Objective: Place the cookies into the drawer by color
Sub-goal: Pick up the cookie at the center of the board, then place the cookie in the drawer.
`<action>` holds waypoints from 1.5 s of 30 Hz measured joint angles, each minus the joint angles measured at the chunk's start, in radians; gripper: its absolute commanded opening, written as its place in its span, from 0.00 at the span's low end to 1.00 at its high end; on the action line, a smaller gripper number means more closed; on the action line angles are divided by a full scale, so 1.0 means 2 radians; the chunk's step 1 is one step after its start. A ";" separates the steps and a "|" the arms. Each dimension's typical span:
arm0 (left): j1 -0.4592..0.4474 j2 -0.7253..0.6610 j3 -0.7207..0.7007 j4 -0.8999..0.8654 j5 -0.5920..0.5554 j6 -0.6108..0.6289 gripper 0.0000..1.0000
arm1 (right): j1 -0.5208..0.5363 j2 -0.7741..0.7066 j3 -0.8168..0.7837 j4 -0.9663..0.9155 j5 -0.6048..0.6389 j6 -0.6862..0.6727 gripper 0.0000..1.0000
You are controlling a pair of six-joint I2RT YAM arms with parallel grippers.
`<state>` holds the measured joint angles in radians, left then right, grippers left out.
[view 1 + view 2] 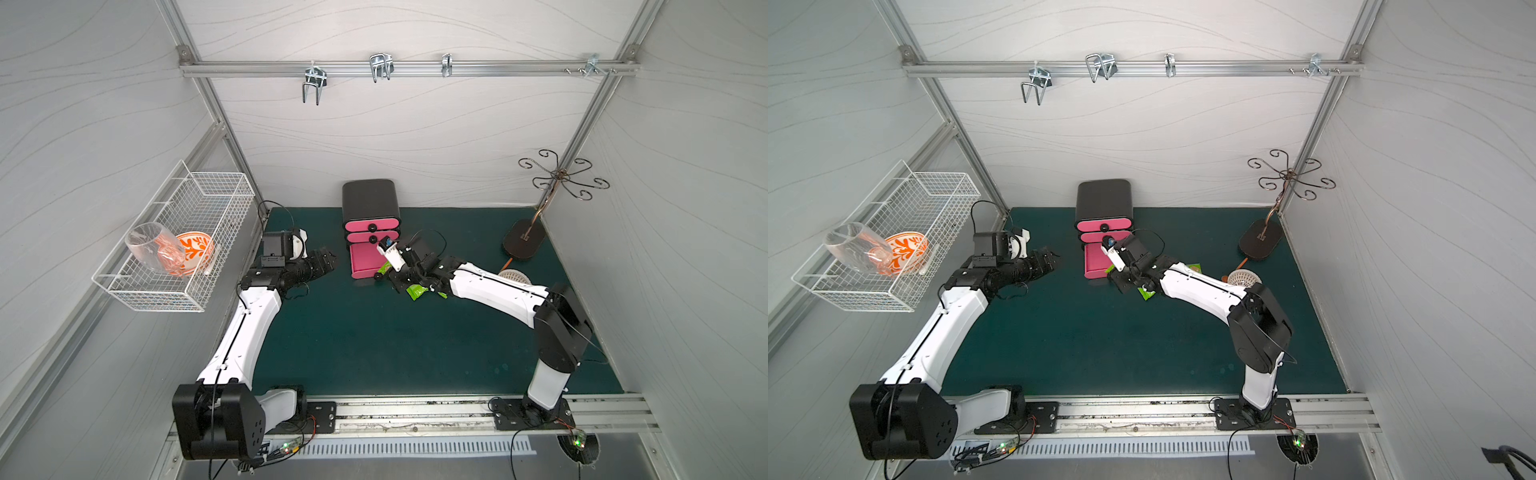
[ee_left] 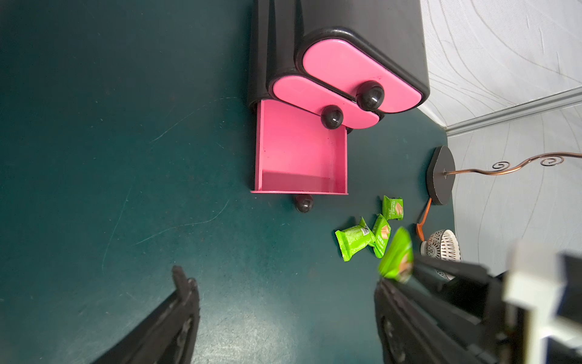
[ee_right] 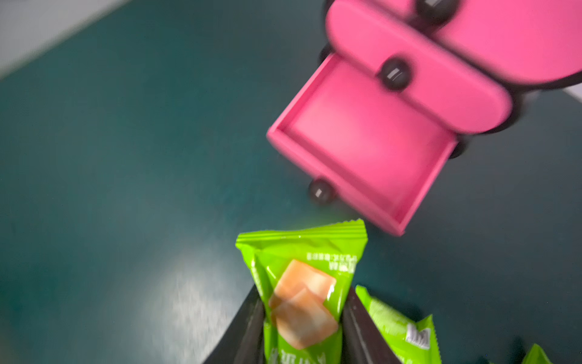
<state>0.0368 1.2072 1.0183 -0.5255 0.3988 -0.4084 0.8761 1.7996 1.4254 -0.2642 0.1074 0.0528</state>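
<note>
Black cabinet stands at the mat's back edge, left of the middle. Two upper drawers shut; bottom drawer pulled out toward the front, pink floor showing. Right gripper clamped on a green packet, pinched at mid-body, its crimped end just outside the drawer's front right corner; views blurred, so contact with the mat cannot be told. Three loose green packets lie clustered on the mat right of the drawer front, near a white strainer and a stand base by the right edge. Left gripper spread wide, nothing between its jaws, near the left edge, level with the drawer. Front half of the mat lies open between the arms.
</note>
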 measured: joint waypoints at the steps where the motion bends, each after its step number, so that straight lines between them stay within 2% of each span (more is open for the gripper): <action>1: 0.000 0.000 0.000 0.000 0.000 0.000 0.88 | -0.004 0.006 0.012 0.004 0.009 0.016 0.36; 10: 0.000 0.000 0.000 0.000 -0.001 0.000 0.88 | -0.028 0.109 0.089 0.009 0.070 0.113 0.36; 20: 0.000 0.000 0.000 0.000 -0.001 -0.002 0.88 | -0.028 0.187 0.167 -0.004 0.098 0.166 0.38; 25: 0.000 0.000 0.000 0.000 -0.001 -0.003 0.88 | -0.029 0.213 0.193 -0.008 0.102 0.173 0.44; 29: 0.000 0.000 0.000 0.000 -0.001 -0.003 0.88 | -0.030 0.225 0.208 -0.018 0.104 0.172 0.57; 31: 0.000 0.000 0.000 0.000 -0.001 -0.003 0.88 | -0.030 0.225 0.210 -0.022 0.107 0.171 0.60; 38: 0.000 0.000 0.000 0.000 -0.002 -0.003 0.89 | -0.030 0.201 0.183 -0.029 0.109 0.167 0.61; 42: 0.000 0.000 0.000 0.000 -0.001 -0.004 0.89 | -0.030 0.115 0.093 -0.032 0.100 0.175 0.61; 45: 0.000 0.000 0.000 0.000 -0.001 -0.004 0.89 | -0.030 0.035 0.031 -0.044 0.104 0.216 0.61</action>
<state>0.0368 1.2072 1.0183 -0.5255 0.3965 -0.4171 0.8158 1.8706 1.4879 -0.3515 0.3161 0.4843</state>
